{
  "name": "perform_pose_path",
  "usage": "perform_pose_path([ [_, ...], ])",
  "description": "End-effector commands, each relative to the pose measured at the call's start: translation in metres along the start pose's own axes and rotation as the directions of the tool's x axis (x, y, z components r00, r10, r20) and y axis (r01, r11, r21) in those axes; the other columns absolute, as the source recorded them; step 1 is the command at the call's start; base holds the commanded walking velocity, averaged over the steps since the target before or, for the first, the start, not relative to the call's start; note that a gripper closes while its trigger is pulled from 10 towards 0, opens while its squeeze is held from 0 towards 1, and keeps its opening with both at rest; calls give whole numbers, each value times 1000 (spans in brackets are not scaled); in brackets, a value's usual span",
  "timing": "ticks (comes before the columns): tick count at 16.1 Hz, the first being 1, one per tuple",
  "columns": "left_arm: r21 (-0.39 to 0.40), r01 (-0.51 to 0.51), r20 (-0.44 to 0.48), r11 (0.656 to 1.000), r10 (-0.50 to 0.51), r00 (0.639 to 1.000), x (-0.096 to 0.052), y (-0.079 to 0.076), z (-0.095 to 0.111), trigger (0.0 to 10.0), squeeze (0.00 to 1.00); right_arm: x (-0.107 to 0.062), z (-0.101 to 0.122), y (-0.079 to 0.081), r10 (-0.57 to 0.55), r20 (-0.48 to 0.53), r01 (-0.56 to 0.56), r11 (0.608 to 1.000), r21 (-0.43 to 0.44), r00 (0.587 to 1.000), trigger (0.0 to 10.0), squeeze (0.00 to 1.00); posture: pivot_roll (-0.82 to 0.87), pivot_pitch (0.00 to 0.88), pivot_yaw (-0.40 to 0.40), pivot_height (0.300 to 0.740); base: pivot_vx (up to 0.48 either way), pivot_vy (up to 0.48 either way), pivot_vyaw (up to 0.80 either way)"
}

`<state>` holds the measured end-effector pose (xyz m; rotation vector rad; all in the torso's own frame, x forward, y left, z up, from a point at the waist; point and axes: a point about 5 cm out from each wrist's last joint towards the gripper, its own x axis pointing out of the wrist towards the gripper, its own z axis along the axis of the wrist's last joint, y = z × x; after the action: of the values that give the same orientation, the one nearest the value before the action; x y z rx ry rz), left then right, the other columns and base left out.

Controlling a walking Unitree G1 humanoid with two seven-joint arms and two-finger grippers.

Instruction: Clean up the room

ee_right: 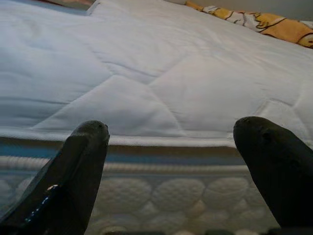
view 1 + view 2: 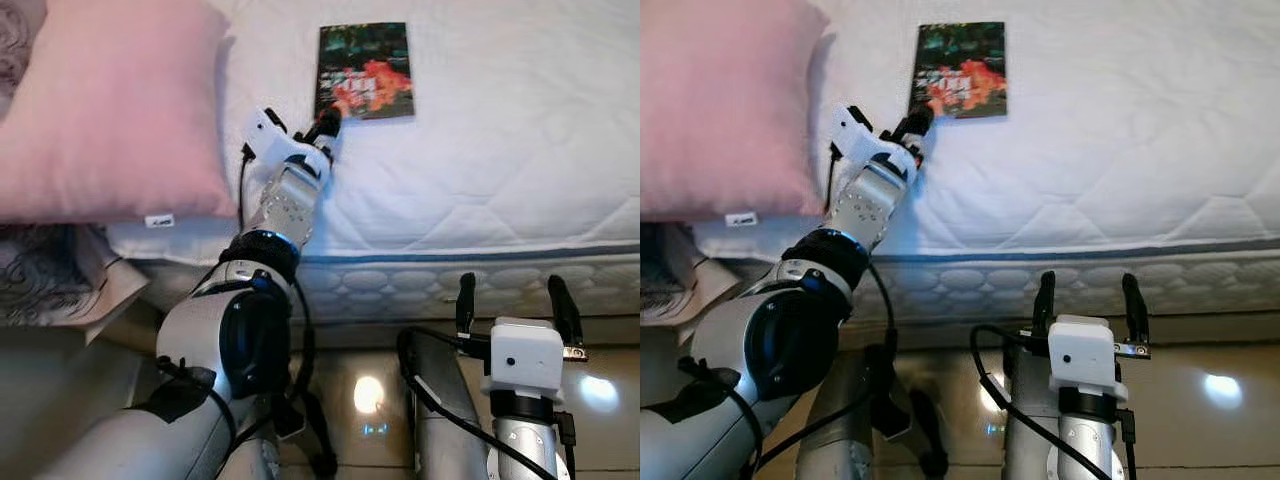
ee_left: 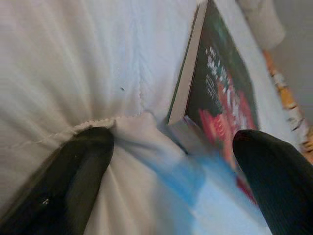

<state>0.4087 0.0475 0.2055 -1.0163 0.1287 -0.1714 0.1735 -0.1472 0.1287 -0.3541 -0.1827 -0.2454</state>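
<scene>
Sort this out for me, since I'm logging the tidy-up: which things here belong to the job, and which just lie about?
In the job:
- book on the mattress
- left gripper, open at the book's near corner

Lying about:
- pink pillow
- right gripper, open, idle before the mattress edge
- yellow patterned cloth

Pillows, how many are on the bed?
1: the pink pillow lies on the white mattress, left of the book. Others may lie beyond the view.
</scene>
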Motion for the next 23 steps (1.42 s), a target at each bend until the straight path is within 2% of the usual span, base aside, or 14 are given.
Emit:
perform_pose_path([
  [1,-82,0,-106,997,-9,994,-3,-2,-28,10000,0,-3,5,2,1,1,-1,1000,6,1000,10000,0,-367,297,166,583,0,0,0],
  [4,-120,52,-114,991,-66,991,-2,-18,-33,10000,0,-2,5,3,1,4,-1,1000,5,1000,10000,0,-372,296,168,583,0,0,0],
  [5,32,128,-138,991,-123,983,-3,-29,-42,10000,0,-1,4,4,1,4,-1,1000,4,1000,10000,0,-368,289,172,583,0,0,0],
  [6,263,209,-163,942,-170,972,-5,-35,-48,10000,0,1,3,5,-1,5,1,1000,12,1000,10000,0,-360,280,175,583,0,0,0],
  [7,458,268,-164,848,-215,963,-7,-34,-47,10000,0,4,3,5,-13,4,13,999,30,1000,10000,0,-350,270,178,583,0,0,0],
  [9,691,317,-146,650,-304,941,-15,-20,-35,10000,0,13,0,4,-28,18,27,999,43,999,10000,0,-308,221,179,583,0,0,0],
  [12,814,345,-104,467,-468,877,-45,-13,-12,10000,0,32,-4,6,-22,50,20,999,44,999,10000,0,-246,142,172,583,0,0,0],
  [13,857,335,-80,392,-541,837,-65,-18,-3,10000,0,42,-4,6,-24,68,21,998,51,997,10000,0,-219,112,165,583,0,0,0],
  [15,910,270,-41,314,-579,814,-81,-19,5,10000,0,56,-3,7,-27,91,22,998,61,995,10000,0,-186,71,153,583,0,0,0],
  [16,946,212,-33,247,-574,818,-95,-11,11,10000,0,68,-1,7,-38,117,30,997,70,992,10000,0,-161,36,149,583,0,0,0],
  [17,953,198,-37,230,-561,827,-96,-7,12,10000,0,71,-2,6,-41,121,32,997,70,992,10000,0,-157,22,150,583,0,0,0],
  [18,961,167,-46,220,-470,882,-103,19,22,10000,0,72,3,1,-60,139,49,995,83,989,10000,0,-149,6,149,583,0,0,0],
  [19,956,162,-48,245,-411,910,-109,30,29,10000,0,70,4,-4,-78,142,65,993,94,987,10000,0,-143,0,147,583,0,0,0],
  [23,951,200,-64,237,-481,874,-100,-2,14,10000,0,85,10,-4,-95,170,72,988,136,981,10000,0,-175,0,154,583,0,0,-145],
])
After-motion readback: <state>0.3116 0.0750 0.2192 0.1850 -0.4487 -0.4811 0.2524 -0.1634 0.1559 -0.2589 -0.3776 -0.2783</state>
